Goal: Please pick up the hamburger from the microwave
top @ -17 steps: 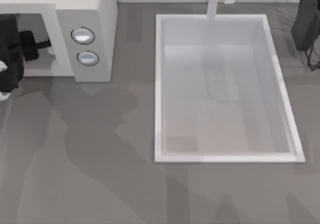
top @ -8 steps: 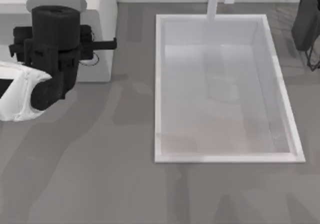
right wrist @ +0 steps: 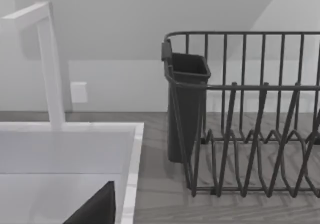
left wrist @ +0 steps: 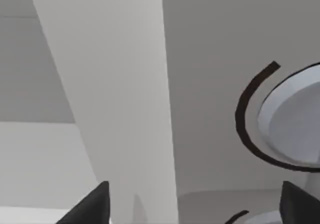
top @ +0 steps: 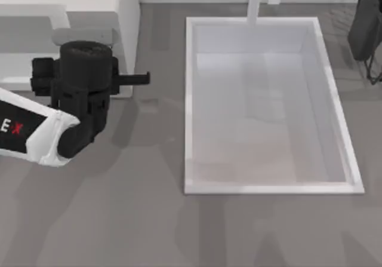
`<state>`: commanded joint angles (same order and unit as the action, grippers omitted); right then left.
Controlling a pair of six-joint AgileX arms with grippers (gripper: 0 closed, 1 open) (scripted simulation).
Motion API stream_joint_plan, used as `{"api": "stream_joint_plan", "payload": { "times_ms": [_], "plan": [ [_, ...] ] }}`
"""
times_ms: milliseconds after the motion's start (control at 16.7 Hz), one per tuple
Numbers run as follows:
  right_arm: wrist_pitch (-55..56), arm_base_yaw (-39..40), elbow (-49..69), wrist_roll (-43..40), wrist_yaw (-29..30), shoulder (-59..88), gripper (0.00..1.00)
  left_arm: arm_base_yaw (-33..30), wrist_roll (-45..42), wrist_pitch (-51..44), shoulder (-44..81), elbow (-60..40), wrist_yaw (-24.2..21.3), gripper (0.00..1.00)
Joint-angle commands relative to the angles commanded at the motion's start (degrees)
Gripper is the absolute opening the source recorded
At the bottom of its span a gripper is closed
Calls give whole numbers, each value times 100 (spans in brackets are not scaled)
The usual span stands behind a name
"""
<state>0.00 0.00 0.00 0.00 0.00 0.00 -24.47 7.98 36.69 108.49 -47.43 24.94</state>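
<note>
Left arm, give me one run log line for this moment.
left arm: over microwave front, by knob panel | left gripper: facing microwave | hamburger: unseen | right arm: parked by rack | sink: right of microwave

The white shell of the left arm [top: 27, 132] carries cut-off white and red lettering at the top view's left edge; the characters "E" and "X" are readable. Nothing else bears legible text.

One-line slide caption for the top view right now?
Left arm poised over the microwave front at table's left, beside the white sink.
</note>
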Motion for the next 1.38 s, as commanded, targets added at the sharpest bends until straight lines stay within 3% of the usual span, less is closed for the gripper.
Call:
{"api": "stream_joint_plan", "payload": {
  "times_ms": [360,720,1380],
  "plan": [
    [0,0,0,0,0,0,100,-229,41,1887,1192,393,-155,0],
    [0,0,0,0,0,0,100,-255,45,2060,1329,456,-181,0],
    [0,0,0,0,0,0,100,-255,45,2060,1329,456,-181,83]
  ]
}}
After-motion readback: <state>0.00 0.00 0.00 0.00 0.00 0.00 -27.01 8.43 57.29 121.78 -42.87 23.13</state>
